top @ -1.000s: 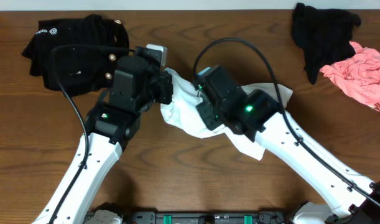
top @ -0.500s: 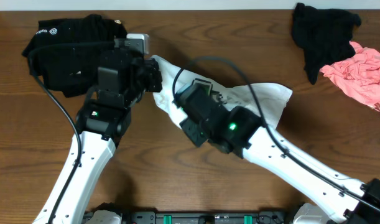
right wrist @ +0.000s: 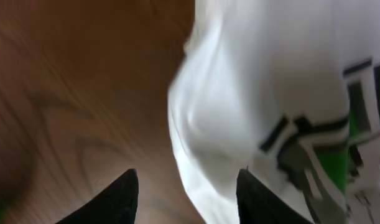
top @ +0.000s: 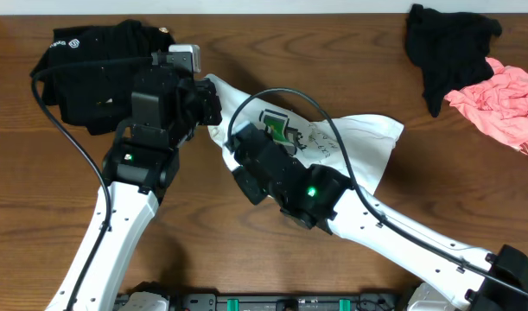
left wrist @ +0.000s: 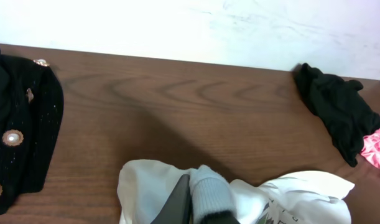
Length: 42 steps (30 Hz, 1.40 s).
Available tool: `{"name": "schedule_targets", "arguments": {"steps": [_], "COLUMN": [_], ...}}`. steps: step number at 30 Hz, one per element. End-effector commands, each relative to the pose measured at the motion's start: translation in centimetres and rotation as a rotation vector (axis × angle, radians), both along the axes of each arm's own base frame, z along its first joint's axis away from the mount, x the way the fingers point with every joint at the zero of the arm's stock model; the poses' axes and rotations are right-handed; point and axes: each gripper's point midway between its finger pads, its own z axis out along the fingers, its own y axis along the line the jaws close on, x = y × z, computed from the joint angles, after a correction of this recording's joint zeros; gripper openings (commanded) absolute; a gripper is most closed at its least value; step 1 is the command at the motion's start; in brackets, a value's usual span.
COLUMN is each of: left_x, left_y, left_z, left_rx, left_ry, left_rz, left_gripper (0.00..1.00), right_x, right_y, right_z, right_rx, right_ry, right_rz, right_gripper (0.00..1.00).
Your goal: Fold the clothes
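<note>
White tee (top: 359,138) at table (top: 203,225) centre: L gripper (left wrist: 196,202) clamped on its bunched corner, R gripper (right wrist: 188,198) jaws apart above its edge.

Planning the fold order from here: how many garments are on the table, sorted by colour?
White: 1, the white T-shirt at centre
Black: 2, the black piece with gold buttons at top left (counted as one) and the plain black piece at top right
Pink: 1, the pink piece at the right edge
Total: 4
</note>
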Motion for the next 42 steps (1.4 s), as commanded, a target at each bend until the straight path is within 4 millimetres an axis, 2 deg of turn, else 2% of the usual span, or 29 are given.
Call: {"name": "schedule_targets", "arguments": {"steps": [1,8,15,20,25,32,33,35,36,39,42], "left_x": [-0.2,-0.6,-1.1,-1.7,-2.1,-2.8,-2.8,-3.0,-3.0,-3.1,-3.0], "left_y": [0.5,1.4,1.7,1.8,1.9,2.0,2.0,2.1,2.1,2.4,3.4], "left_z": [2.3,3.4,4.3,4.7,5.0,5.1,5.1,5.2,5.3,5.5,5.6], "left_rx": [-0.019,-0.045,-0.051,-0.052,-0.053,-0.051,-0.051,-0.051,-0.051,-0.052,-0.051], "left_ry": [-0.061,-0.081,-0.1,-0.104,-0.107,-0.101,-0.1,-0.102,-0.104,-0.11,-0.11], "left_rz": [0.022,0.05,0.055,0.055,0.055,0.055,0.055,0.056,0.056,0.064,0.09], "left_gripper": [0.06,0.06,0.06,0.06,0.06,0.06,0.06,0.06,0.06,0.06,0.06], "right_x": [-0.1,-0.1,1.1,2.5,3.6,5.2,5.5,5.7,5.7,5.6,5.7], "right_y": [0.4,2.3,3.4,3.6,4.4,3.6,3.4,3.2,3.1,2.3,0.6], "right_z": [-1.3,-3.9,-5.5,-5.0,-4.4,-5.2,-5.2,-5.1,-4.9,-3.6,-1.2], "right_rx": [0.012,-0.077,-0.115,-0.094,-0.032,-0.036,-0.037,-0.038,-0.039,-0.028,-0.01], "right_ry": [-0.003,-0.099,-0.225,-0.295,-0.326,-0.326,-0.326,-0.326,-0.326,-0.326,-0.336], "right_rz": [-0.041,-0.016,-0.132,-0.195,-0.223,-0.261,-0.267,-0.273,-0.275,-0.296,-0.347], "right_gripper": [0.5,0.49,0.52,0.56,0.55,0.33,0.26,0.06,0.01,0.01,0.01]}}
